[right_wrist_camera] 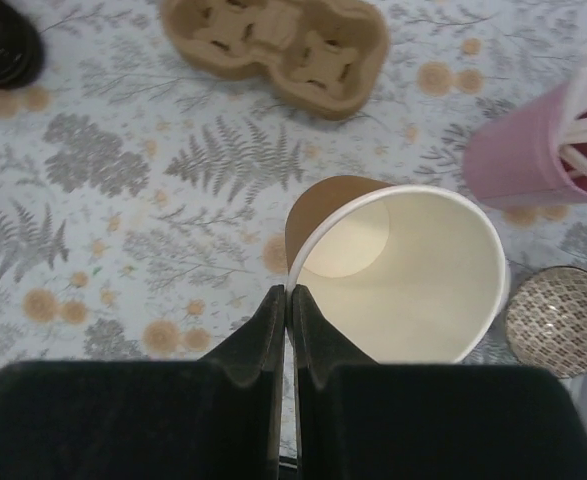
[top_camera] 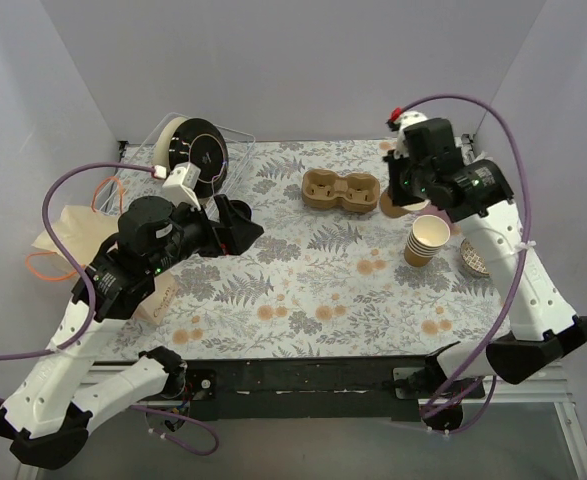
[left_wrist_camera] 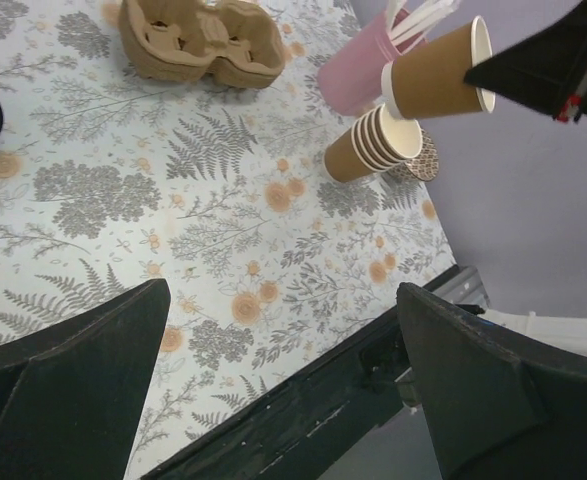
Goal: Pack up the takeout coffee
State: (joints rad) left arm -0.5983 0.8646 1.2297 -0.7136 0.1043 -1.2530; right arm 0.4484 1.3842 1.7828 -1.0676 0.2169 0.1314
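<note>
Two arms reach over the flower-printed surface (top_camera: 303, 290), and only the right one has something. The right fingers (right_wrist_camera: 288, 300) are pressed almost together, with the white rim of the takeout coffee cup (right_wrist_camera: 403, 270) pinched between them. One finger is inside the wall and the other outside. The cup is kraft-brown outside and white inside, and its open mouth faces the right wrist camera. From the left wrist view it hangs tilted on its side, off the surface, in front of the pink cup (left_wrist_camera: 358, 70) that holds white straws (left_wrist_camera: 413, 15). A stack of cups (left_wrist_camera: 378, 145) of the same brown paper stands on the surface just below it, and a small patterned dish (right_wrist_camera: 558, 320) lies beside this stack. The moulded cup carrier (top_camera: 341, 192) sits near the far edge, close to the left of the held cup but apart from it; its two pockets are unfilled. The left fingers (top_camera: 238, 225) are spread wide and hold nothing - they hang above the middle-left of the surface. Behind them black and cream plates stand on edge in a wire rack (top_camera: 235, 140). A brown paper bag (top_camera: 73, 235) lies at the left edge, partly hidden under the left arm.
</note>
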